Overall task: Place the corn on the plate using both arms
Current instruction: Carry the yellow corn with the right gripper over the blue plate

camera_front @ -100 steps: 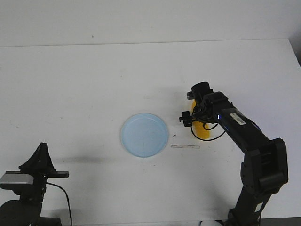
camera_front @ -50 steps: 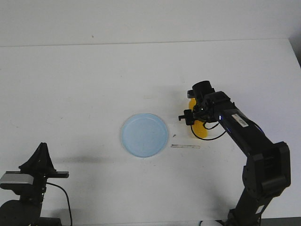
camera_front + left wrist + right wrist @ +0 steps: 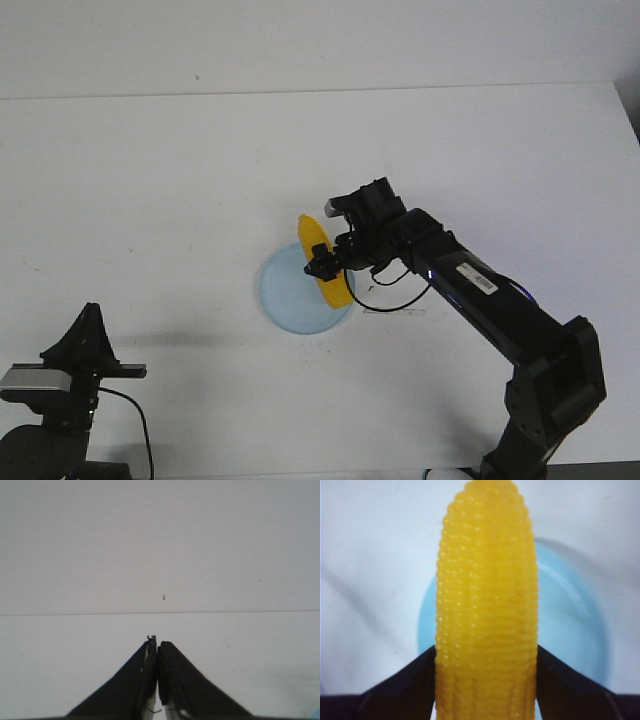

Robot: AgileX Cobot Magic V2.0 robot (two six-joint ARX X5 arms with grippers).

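The white desk (image 3: 150, 180) carries the pale blue plate (image 3: 285, 295). Above the plate's right part, the right hand (image 3: 330, 262) clamps the yellow corn (image 3: 322, 262) across its middle. The left hand (image 3: 157, 652) sits pressed closed, gripping nothing, near the desk's front left corner.

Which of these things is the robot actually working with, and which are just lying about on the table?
Part of the job:
- bright yellow toy corn cob, gripped by the right gripper
- round pale-blue plastic plate, beneath the cob
- left gripper, shut, idle

Just lying about:
- small thin pale strip on the white table, beside the plate
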